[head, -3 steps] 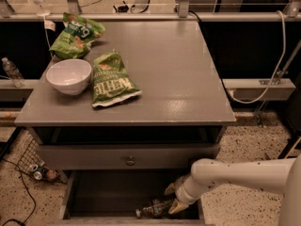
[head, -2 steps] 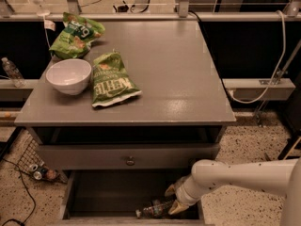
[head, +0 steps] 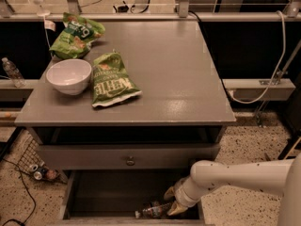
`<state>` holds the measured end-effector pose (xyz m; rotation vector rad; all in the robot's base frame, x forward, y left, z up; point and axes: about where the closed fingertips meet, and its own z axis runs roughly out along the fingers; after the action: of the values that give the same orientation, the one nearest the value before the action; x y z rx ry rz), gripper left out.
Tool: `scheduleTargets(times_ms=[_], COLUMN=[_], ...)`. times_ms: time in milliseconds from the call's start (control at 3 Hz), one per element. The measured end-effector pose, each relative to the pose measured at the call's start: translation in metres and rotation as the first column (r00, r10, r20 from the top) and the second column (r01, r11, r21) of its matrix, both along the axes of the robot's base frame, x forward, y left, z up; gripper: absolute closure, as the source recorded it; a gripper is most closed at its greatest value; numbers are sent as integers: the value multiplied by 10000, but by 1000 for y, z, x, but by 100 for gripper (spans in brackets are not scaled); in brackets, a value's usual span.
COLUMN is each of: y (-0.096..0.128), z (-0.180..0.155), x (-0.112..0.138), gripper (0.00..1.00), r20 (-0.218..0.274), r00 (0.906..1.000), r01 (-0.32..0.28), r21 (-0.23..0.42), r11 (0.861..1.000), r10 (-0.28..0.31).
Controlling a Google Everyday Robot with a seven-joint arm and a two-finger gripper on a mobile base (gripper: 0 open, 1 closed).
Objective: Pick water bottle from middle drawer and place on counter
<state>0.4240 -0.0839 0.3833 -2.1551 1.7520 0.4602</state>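
Note:
The water bottle (head: 151, 210) lies on its side on the dark floor of the open middle drawer (head: 113, 194), near the drawer's front right, with its white cap pointing left. My gripper (head: 171, 200) reaches down into the drawer from the right on a white arm. Its yellowish fingers (head: 170, 192) are at the bottle's right end; I cannot tell whether they touch it. The counter (head: 174, 74) is the grey top of the cabinet above.
On the counter's left part are a white bowl (head: 69, 76) and two green chip bags (head: 111, 80) (head: 75, 34). A closed drawer front with a knob (head: 130, 161) sits above the open drawer. Another clear bottle (head: 11, 72) stands far left. Cans (head: 40, 173) lie on the floor.

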Motion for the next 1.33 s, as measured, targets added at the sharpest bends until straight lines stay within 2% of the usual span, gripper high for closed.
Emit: scheduleTargets(times_ms=[333,667,1000,1333], y=[-2,-36,-66,-66], z=[3,53,85,85], x=[0,-6,-13,-13], gripper=[100,100,100,100], r20=[48,956,1524,1523], r00=[10000,9941,9834,9835], r01=[25,494,940,939], r21=[11,226,340,341], r11=[10000,9985,9950,9950], r10=[-25,-514,-981,-980])
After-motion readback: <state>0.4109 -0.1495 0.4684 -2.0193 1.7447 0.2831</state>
